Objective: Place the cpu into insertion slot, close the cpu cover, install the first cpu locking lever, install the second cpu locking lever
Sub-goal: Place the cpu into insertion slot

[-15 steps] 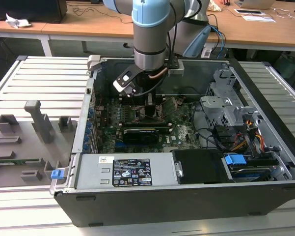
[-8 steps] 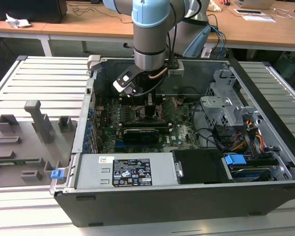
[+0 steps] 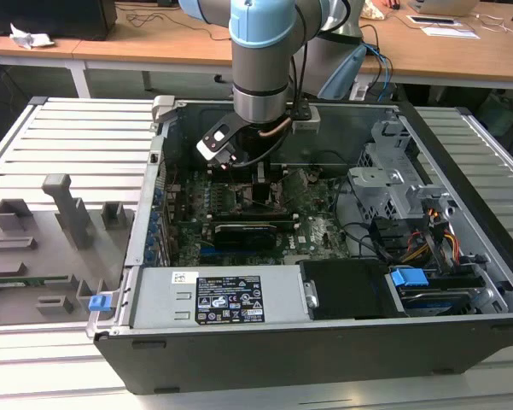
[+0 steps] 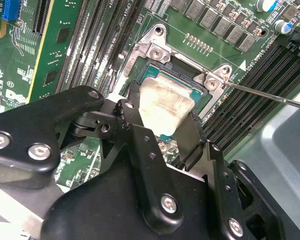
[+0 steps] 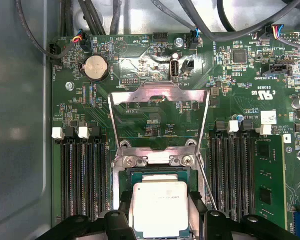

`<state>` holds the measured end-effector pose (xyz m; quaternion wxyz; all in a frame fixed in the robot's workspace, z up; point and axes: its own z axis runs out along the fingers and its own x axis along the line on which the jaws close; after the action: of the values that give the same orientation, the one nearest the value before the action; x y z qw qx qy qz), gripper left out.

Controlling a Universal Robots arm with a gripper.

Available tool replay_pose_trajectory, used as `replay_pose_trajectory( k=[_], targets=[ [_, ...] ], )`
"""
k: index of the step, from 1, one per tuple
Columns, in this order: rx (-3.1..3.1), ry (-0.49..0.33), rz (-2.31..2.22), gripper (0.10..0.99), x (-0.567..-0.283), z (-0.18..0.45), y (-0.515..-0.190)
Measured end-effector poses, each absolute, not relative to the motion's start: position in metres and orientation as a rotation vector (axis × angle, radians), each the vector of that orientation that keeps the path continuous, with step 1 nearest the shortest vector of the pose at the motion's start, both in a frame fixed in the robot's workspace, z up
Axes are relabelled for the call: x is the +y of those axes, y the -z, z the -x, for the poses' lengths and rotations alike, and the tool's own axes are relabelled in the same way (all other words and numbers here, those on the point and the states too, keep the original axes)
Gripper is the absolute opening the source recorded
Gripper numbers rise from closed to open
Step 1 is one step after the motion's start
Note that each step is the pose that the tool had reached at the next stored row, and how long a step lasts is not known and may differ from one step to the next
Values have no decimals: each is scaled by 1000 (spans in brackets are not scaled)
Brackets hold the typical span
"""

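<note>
Inside the open computer case [image 3: 341, 350], over the green motherboard [image 5: 140, 65]; cpu cover [image 5: 189, 95] stands hinged open beyond the insertion slot [image 5: 140, 174]; cpu [image 5: 159, 205] lies squarely over that slot, edges parallel to its rim, seating unclear; gripper [image 5: 159, 222] directly above, clamped on two opposite cpu edges.

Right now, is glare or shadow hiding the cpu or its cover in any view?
First wrist view: the cpu top is washed out white by glare; the cpu cover, raised, has a bright sheen on one bar. Second wrist view: the cpu top is washed pale; the black fingers hide its near edge. Exterior view: dim under the arm.
</note>
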<state>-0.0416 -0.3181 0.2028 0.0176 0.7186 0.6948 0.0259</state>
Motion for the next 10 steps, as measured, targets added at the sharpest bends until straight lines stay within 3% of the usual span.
replay_pose_trajectory(
  k=[3,4,10],
  targets=[
    [2159,-80,-2232,541,-318,42,-203],
    [2159,-80,-2232,604,-318,42,-203],
    [2159,-80,-2232,604,-318,42,-205]
  ],
)
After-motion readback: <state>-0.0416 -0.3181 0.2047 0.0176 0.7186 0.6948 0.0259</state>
